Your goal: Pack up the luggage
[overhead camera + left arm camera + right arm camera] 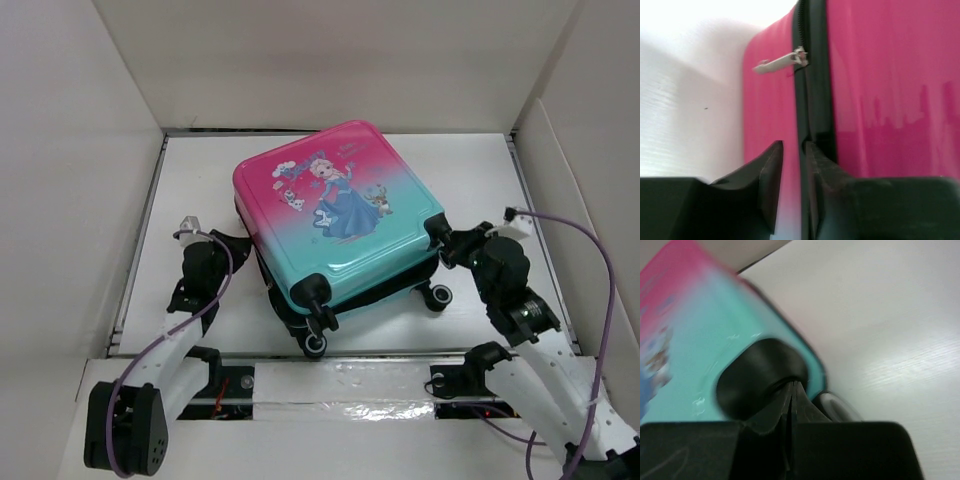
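Observation:
The luggage point(335, 215) lies flat in the middle of the white table, princess print up, pink at the far end and teal at the near end. Its lid is down, with a dark gap along the near side. My left gripper point(243, 243) is at its left side; in the left wrist view point(793, 147) the jaws stand a narrow gap apart in front of the pink shell point(890, 90) and black zip strip, below a pale zipper pull point(777, 62). My right gripper point(445, 240) is shut and empty, its tips point(794, 384) against the black corner wheel point(760, 375).
White walls point(80, 150) box in the table on the left, back and right. Black wheels point(316, 345) stick out at the suitcase's near corners, another at the right point(437, 296). Purple cables point(590, 300) loop beside both arms.

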